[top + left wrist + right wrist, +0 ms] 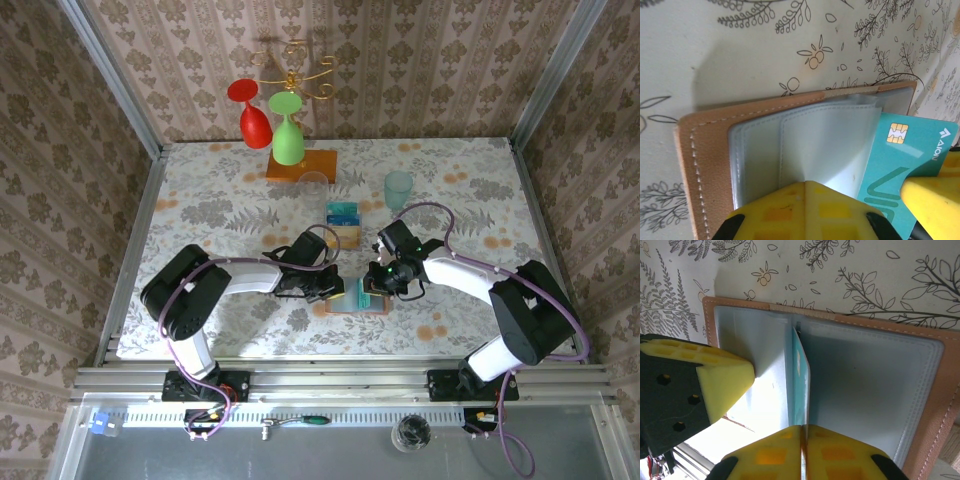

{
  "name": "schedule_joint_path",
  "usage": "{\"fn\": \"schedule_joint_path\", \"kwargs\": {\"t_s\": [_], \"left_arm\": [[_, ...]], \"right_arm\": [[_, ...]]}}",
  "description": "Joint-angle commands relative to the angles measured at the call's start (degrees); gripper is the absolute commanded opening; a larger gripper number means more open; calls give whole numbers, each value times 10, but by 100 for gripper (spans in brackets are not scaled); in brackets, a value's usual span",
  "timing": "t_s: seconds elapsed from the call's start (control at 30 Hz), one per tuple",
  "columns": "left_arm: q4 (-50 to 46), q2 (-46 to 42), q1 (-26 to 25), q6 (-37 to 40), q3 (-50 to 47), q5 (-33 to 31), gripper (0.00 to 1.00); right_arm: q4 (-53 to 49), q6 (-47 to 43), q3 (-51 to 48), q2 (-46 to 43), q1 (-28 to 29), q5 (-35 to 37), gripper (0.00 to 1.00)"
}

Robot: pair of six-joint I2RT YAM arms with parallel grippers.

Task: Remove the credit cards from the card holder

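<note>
The card holder (pixel 352 306) lies open on the table, salmon-brown outside (pixel 710 150) with grey-blue pockets (pixel 880 385). My left gripper (pixel 806 182) (pixel 335 288) is shut on one clear pocket leaf of the holder and pins it. My right gripper (pixel 803 426) (pixel 376 283) is shut on a teal credit card (pixel 910 155), seen edge-on (pixel 800 375) in the right wrist view. The card sticks partway out from between the pocket leaves. Three more credit cards lie on the table behind the holder, one teal (pixel 343 211), one blue and one tan (pixel 348 233).
A clear glass (pixel 315 185) and a teal cup (pixel 398 187) stand beyond the loose cards. At the back, a rack on an orange wooden base (pixel 302 166) holds a red glass (pixel 253 118) and a green glass (pixel 288 135). Metal rails frame the table.
</note>
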Motion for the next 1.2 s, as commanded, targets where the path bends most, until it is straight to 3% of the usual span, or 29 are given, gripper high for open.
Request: {"fn": "schedule_joint_path", "kwargs": {"t_s": [0.0, 0.43, 0.73, 0.93, 1.17], "left_arm": [[-20, 10, -3, 0, 1, -3, 0], [-15, -18, 17, 7, -32, -5, 0], [-1, -55, 45, 21, -70, 10, 0], [0, -75, 59, 33, -85, 19, 1], [-9, -97, 65, 37, -81, 21, 6]], "right_arm": [[-2, 4, 14, 10, 4, 14, 5], [-63, -21, 57, -25, 4, 45, 2], [-115, -88, 116, -16, 3, 56, 0], [-158, -209, 171, 6, 3, 90, 0], [-260, -442, 278, 73, 0, 117, 0]]}}
